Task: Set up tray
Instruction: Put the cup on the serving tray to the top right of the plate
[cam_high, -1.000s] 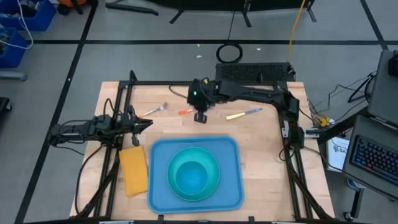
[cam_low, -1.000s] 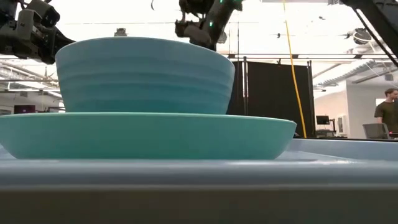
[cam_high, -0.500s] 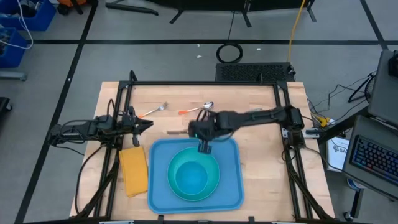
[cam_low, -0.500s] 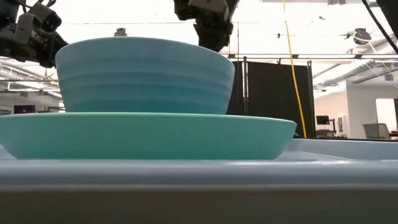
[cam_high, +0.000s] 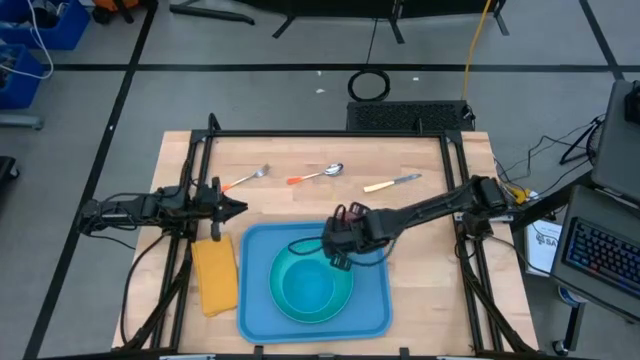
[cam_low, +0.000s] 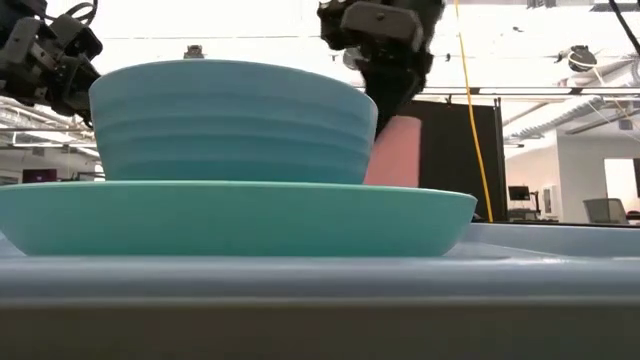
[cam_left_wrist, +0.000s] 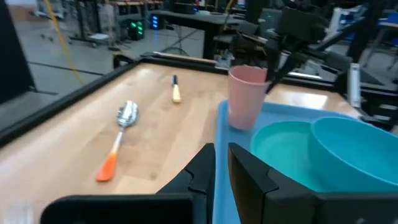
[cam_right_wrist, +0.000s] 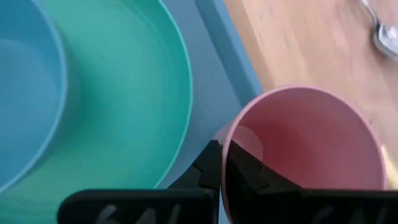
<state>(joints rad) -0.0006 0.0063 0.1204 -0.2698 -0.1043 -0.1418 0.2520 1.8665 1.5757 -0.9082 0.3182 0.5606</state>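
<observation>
The blue tray (cam_high: 375, 300) lies at the table's near middle. It carries a teal plate (cam_high: 283, 262) with a teal bowl (cam_high: 305, 290) on it. My right gripper (cam_high: 338, 250) hangs over the tray's far part, shut on a pink cup (cam_left_wrist: 247, 96), which stands upright beside the plate (cam_right_wrist: 155, 93). The gripper hides the cup in the high view. The low view shows the cup (cam_low: 392, 150) behind the bowl (cam_low: 230, 120), its bottom hidden. My left gripper (cam_high: 237, 208) waits part open at the table's left, above the yellow napkin (cam_high: 215, 275). My right gripper holds the pink cup by its rim (cam_right_wrist: 231, 134), on the side facing the plate, one finger inside and one outside. The fingers (cam_left_wrist: 273, 62) come from above, pointing down. The cup hangs upright; whether its bottom rests on the tray (cam_left_wrist: 224, 134) I cannot tell.
A fork (cam_high: 248, 178), an orange-handled spoon (cam_high: 318, 175) and a yellow-handled knife (cam_high: 392, 183) lie on the bare wood at the table's far side. The napkin lies left of the tray. Black frame rails run along the table's left, right and far edges.
My right gripper has travelled from the table's far middle toward the near edge, over the tray's far part, and has come down. The pink cup now shows behind the bowl in the low view, where it did not before.
</observation>
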